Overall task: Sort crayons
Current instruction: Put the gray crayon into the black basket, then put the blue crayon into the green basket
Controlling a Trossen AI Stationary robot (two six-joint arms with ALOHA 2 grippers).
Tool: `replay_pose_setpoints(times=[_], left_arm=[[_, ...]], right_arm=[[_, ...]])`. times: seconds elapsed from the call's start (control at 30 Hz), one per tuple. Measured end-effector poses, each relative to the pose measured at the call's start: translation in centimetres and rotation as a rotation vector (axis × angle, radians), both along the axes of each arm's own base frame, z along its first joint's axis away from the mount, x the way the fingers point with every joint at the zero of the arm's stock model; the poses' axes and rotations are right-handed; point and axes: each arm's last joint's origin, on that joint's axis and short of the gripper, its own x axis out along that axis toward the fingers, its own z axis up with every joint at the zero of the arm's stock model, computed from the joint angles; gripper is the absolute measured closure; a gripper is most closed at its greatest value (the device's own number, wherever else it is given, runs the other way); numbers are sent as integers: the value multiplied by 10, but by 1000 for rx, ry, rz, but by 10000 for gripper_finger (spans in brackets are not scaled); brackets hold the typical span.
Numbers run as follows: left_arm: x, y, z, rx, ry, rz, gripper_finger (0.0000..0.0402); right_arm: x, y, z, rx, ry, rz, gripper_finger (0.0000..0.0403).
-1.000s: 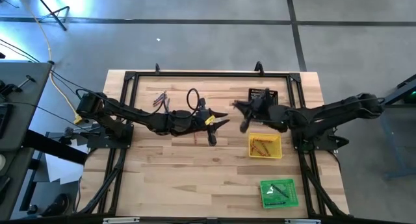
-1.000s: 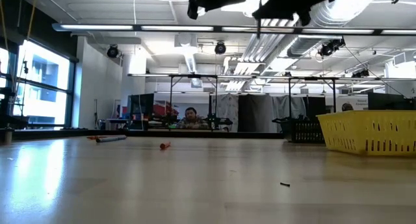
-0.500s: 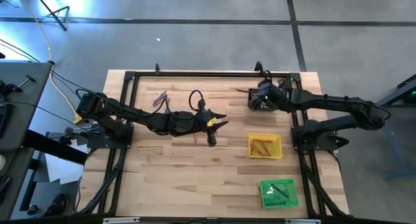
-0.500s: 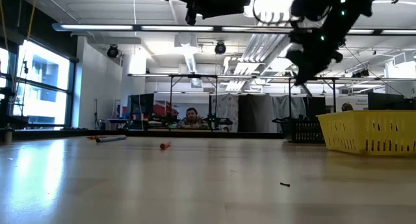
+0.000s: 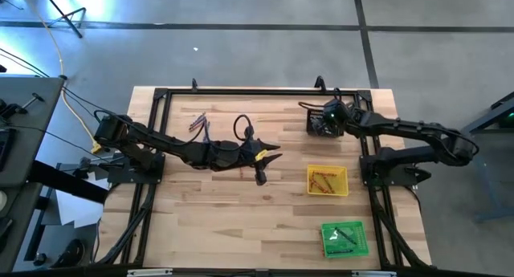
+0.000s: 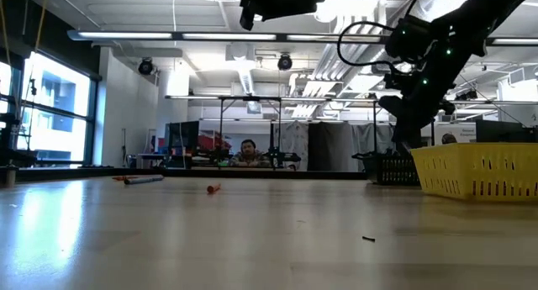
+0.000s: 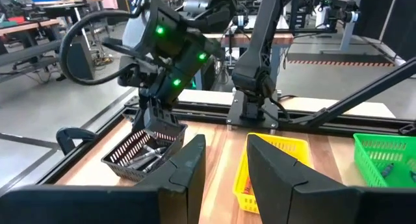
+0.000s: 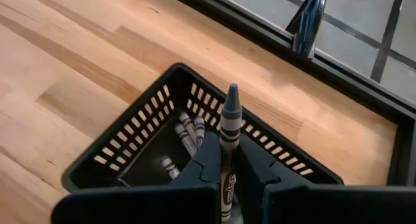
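Observation:
My right gripper (image 8: 229, 151) is shut on a grey crayon (image 8: 229, 117) and hangs over the black tray (image 8: 130, 141) at the table's far right, where other grey crayons (image 8: 188, 130) lie. The left wrist view shows it just above that tray (image 7: 140, 152). My left gripper (image 5: 271, 155) stands open and empty, raised over the table's middle; its fingers (image 7: 188, 165) frame the view. Loose crayons (image 5: 197, 123) lie on the table at the far left, and one orange crayon (image 6: 213, 188) lies nearer the middle. My right gripper pinches the grey crayon's lower body (image 8: 227, 146) between its two fingers. The crayon lies along the fingers, its pointed tip (image 8: 231, 91) sticking out past their ends. The fingers slant down toward the tray. The crayon is lifted clear above the tray's inside.
A yellow tray (image 5: 327, 181) with orange crayons sits right of the middle, and a green tray (image 5: 344, 238) with dark crayons sits at the near right. A black frame (image 5: 241, 92) runs around the table's edges. People and desks show in the room behind.
My right gripper has swung from near the table's middle toward the far right, over the black tray. It has sunk and tipped its fingers downward, carrying the grey crayon with it.

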Motion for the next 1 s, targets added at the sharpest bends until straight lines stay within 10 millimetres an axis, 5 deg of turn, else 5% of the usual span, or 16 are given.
replay_pose_setpoints(times=[0.6, 1.0], left_arm=[[-2, 1, -9, 12, 95, 46, 302], [-51, 21, -40, -85, 586, 397, 302]], right_arm=[[2, 1, 0, 33, -30, 52, 298], [31, 21, 48, 46, -377, 397, 296]])
